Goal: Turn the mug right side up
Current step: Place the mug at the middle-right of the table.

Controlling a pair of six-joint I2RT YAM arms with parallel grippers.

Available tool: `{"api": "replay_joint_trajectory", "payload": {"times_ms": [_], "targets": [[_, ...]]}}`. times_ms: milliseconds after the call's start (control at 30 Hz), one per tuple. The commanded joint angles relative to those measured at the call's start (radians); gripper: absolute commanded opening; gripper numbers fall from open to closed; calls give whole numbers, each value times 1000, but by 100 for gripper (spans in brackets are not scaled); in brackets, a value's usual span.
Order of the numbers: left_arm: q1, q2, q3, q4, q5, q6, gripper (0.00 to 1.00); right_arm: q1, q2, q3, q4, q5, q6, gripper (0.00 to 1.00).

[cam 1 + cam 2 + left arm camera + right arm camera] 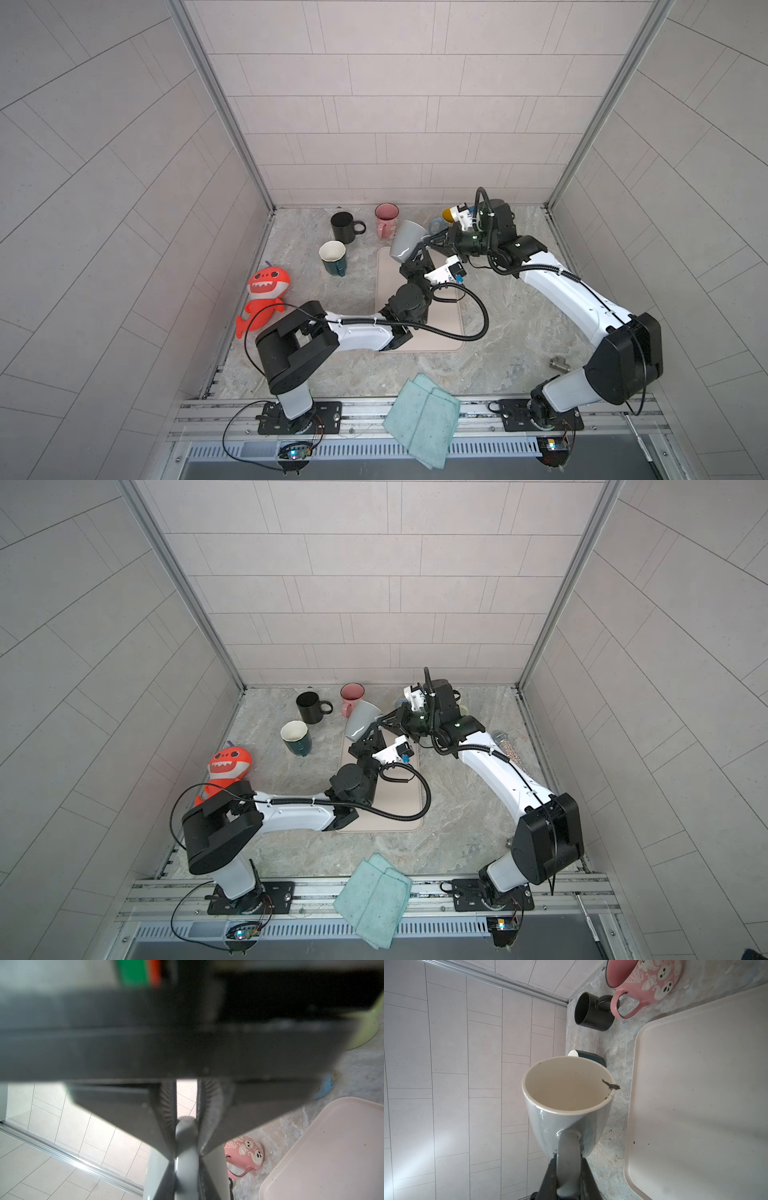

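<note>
Nearest our lens, the right gripper pinched the handle of the grey mug; the left gripper gripped that same handle. The mug hung tilted above the tray's twelve-o'clock end, a two-handed hold we judged a handover to finish the turn.

Bright, even, diffuse light in both top views; weak soft shadows on tabletop. Wall tile lines nearly straight, even twd edges. Left wrist view: badly out of focus up close, right gripper a dark smear, bg sharper. Right wrist view: crisp at grey mug rim, blurred at handle; pale glare patch on wall, soft shadow across tray.
</note>
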State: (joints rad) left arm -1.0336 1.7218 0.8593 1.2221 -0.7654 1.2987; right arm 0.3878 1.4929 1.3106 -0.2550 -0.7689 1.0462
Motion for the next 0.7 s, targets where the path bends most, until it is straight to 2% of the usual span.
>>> {"api": "replay_joint_trajectory", "payload": {"times_ms": [0,33,200,267,433,667], "targets": [[-108,-10,76,120,289,39,0,41,37,-33,8,37,-47,0],[-109,-9,75,120,284,38,0,42,36,-34,7,35,-50,0],[-109,-7,76,120,262,31,14,41,35,-40,11,39,-55,0],[-108,-5,76,120,257,28,24,41,35,-40,11,40,-57,0],[-109,-2,80,119,243,26,30,43,36,-43,6,44,-62,0],[-108,-1,78,120,219,25,29,43,42,-45,-9,50,-75,0]]}}
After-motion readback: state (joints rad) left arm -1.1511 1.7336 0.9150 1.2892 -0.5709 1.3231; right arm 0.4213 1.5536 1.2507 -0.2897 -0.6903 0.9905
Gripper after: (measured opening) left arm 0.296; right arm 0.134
